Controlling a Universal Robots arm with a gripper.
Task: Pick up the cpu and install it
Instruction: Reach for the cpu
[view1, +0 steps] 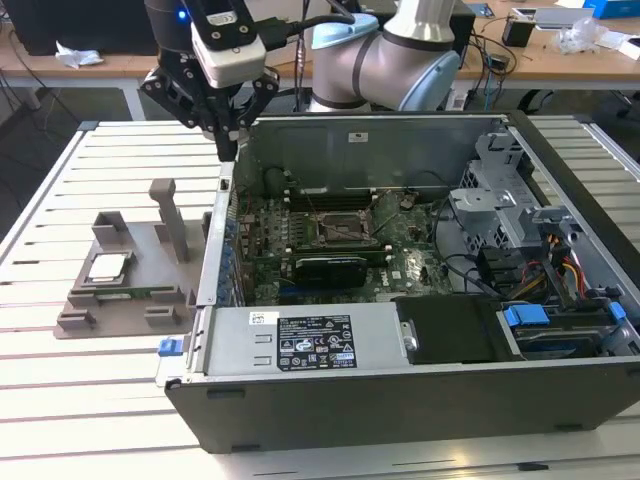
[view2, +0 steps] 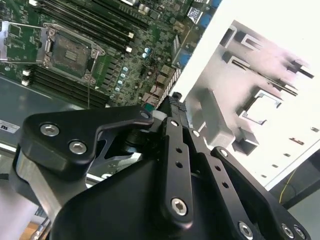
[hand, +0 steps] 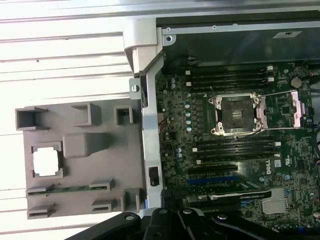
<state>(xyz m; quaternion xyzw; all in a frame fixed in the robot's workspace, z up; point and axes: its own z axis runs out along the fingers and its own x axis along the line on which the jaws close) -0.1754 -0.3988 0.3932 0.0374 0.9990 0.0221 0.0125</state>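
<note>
The cpu, a small square chip with a silvery top, lies in a pocket of the grey holder on the slatted table, at the exterior view's left of the open computer case. In the first wrist view the cpu looks bright white in the holder. The empty socket sits on the motherboard with its frame open, and shows in both wrist views. My gripper hangs over the case's wall nearest the holder, its fingers together and holding nothing; its tip points between board and holder.
A long green memory stick lies in the holder beside the cpu. Inside the case are a black card, a power supply and a drive cage with cables. An upright post rises from the holder.
</note>
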